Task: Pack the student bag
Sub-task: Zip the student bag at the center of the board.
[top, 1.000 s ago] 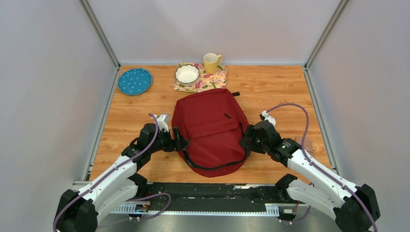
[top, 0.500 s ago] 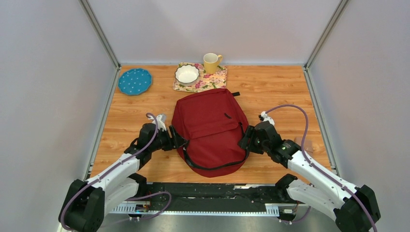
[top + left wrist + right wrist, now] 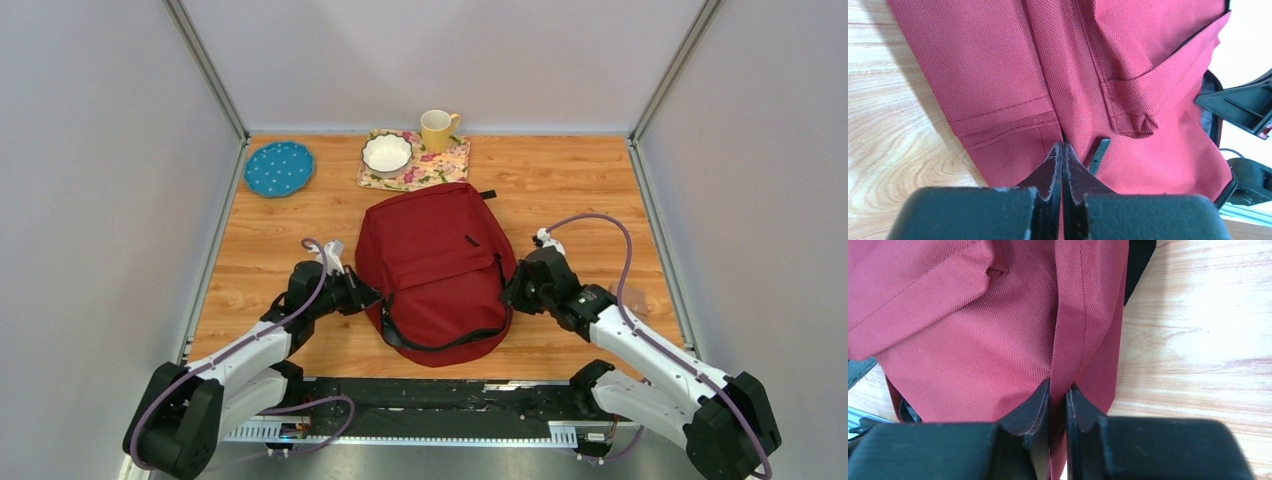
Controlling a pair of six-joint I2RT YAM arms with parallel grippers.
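The large dark red fabric backpack (image 3: 437, 270) lay flat at the middle of the light wooden table (image 3: 570, 190). The left gripper (image 3: 1062, 147) was pinched tight on a fold of its left edge, and the right gripper (image 3: 1059, 386) was clamped on a fold of its right edge.

Dark red bag (image 3: 435, 255); blue dotted plate (image 3: 279, 168)

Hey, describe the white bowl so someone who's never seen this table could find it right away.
Find the big red backpack mid-table. Just beyond its far end lies a floral placemat. The bowl sits on the mat's left part: white, low, with a wavy rim, unlike the tall yellow mug beside it or the blue plate farther left.
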